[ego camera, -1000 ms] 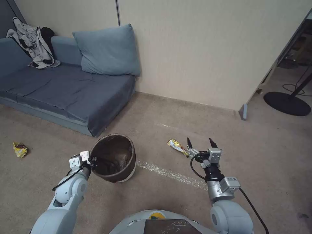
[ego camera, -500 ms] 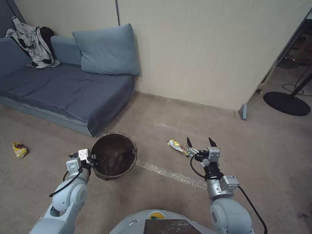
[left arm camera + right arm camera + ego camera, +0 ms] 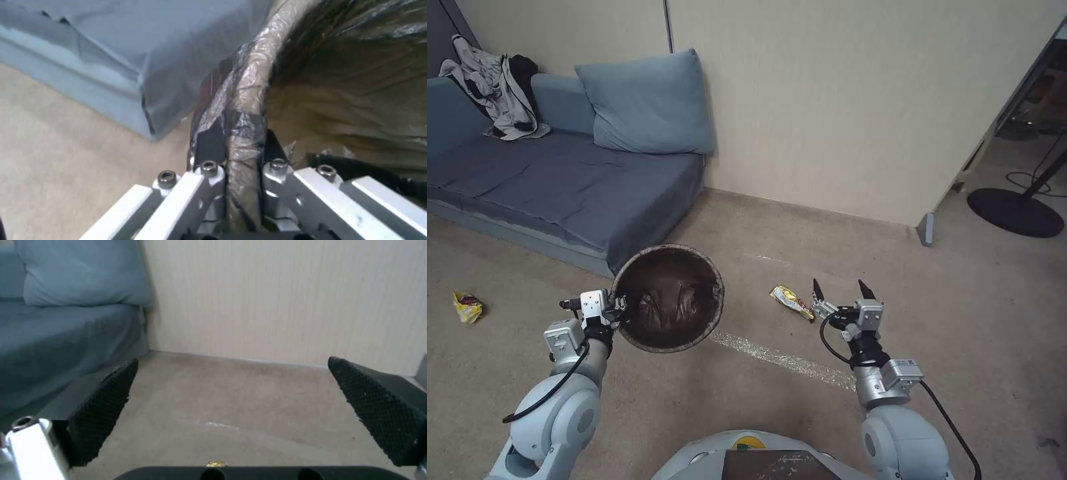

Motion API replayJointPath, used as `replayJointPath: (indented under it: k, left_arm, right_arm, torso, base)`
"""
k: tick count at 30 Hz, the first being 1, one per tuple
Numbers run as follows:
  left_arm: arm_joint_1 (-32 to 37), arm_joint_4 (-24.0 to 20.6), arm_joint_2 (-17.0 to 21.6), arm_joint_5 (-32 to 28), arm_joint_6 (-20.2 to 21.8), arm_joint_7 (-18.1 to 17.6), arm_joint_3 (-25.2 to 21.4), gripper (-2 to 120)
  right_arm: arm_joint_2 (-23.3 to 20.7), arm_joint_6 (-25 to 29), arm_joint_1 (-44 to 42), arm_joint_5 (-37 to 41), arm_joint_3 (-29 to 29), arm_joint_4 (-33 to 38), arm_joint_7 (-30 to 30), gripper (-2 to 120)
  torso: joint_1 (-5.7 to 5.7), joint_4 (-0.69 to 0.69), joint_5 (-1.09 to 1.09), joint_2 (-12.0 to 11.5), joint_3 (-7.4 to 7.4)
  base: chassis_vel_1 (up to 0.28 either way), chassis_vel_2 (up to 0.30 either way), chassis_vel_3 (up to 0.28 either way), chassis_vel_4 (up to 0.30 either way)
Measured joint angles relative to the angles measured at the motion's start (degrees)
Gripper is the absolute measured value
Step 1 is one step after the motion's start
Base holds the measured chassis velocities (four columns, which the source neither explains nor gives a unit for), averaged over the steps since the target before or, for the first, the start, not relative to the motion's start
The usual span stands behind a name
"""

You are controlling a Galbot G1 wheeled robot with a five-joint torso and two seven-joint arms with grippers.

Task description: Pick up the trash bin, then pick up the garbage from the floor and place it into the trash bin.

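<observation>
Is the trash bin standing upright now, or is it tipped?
Tipped. The left gripper clamps the trash bin by its rim, and its mouth faces the head camera, showing the bag-lined inside.

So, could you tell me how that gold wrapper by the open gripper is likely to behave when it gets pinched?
The gold wrapper lies flat and crinkled on the carpet, so it is probably light and floppy. Its glossy foil may slip between the right gripper's textured pads. Lying so low, it could slide rather than lift.

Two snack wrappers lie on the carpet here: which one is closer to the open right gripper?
The gold wrapper, just beside the right gripper. The yellow wrapper lies far off to the robot's left, in front of the sofa.
</observation>
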Motion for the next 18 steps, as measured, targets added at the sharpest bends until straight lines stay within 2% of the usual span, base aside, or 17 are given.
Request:
replayJointPath:
  k: [8,18]
  left_arm:
    - [2.1,-3.8,-0.7,4.5,-1.7,0.0,-0.3,3]
    - [3.9,-4.8,-1.9,10.3,-2.4,0.4,-0.1,3]
  right_arm:
    - [0.2,-0.5,0.2,0.2,0.0,0.2,0.7,100]
    - [0.2,-0.8,0.2,0.1,0.4,0.2,0.3,100]
  torso:
    - [0.0,0.01,0.0,0.0,0.0]
    - [0.0,0.0,-0.01,0.0,0.0]
  base:
    - [0.0,0.0,0.0,0.0]
    - [0.0,0.0,0.0,0.0]
